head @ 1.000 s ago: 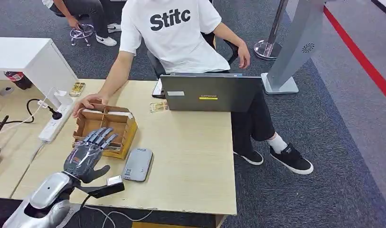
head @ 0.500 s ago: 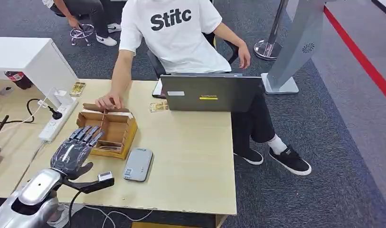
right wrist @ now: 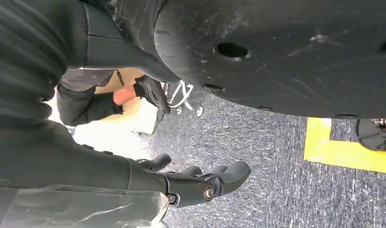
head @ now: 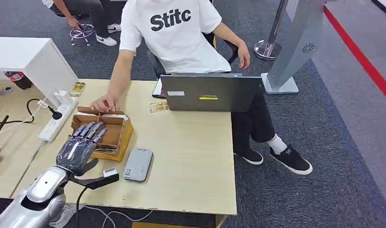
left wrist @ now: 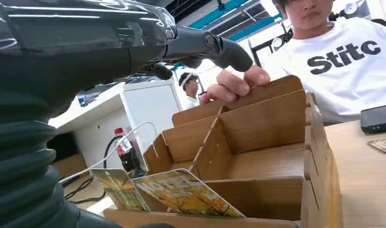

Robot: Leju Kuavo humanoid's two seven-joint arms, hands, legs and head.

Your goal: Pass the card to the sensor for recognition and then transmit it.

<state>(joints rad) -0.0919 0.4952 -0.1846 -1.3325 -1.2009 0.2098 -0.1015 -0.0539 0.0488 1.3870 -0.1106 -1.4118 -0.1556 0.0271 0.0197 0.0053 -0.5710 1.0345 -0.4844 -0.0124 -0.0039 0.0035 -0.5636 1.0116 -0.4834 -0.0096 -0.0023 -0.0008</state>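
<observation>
— Left hand (head: 80, 147)?
— Open, holding nothing. Fingers (left wrist: 219, 47) stretched out straight, side by side, hovering above the box (head: 117, 135) without touching it. Seen from the head view over the box's near-left part.

— Cards (left wrist: 181, 192)?
— In the box, in the compartment nearest the desk's front edge. Two at least, yellow-printed, leaning tilted against the cardboard wall, one overlapping the other. Below the fingers, apart from them.

— Box itself?
— Open-topped cardboard, split by dividers into several compartments. Sits near the left side of the desk (head: 191, 161), about midway between front and back edges.

— Anyone touching it?
— Yes, a person's hand (head: 104, 102), resting on the far rim, fingertips curled over the cardboard. Seated behind the desk's back edge, white shirt.

— Sensor (head: 137, 164)?
— Flat, grey, rounded corners, lying on the desk just beside the box's near-right corner, toward the front edge. Nothing on it.

— Right hand (right wrist: 200, 183)?
— Hanging low above grey carpet floor (right wrist: 257, 156), fingers loosely extended, holding nothing.

— Anything else on the desk?
— Laptop (head: 211, 92) at the back edge, lid up, back turned this way. Small card (head: 158, 106) lying flat just beside its left corner. White power strip (head: 55, 124) along the left edge, with a plug and cable in it.
</observation>
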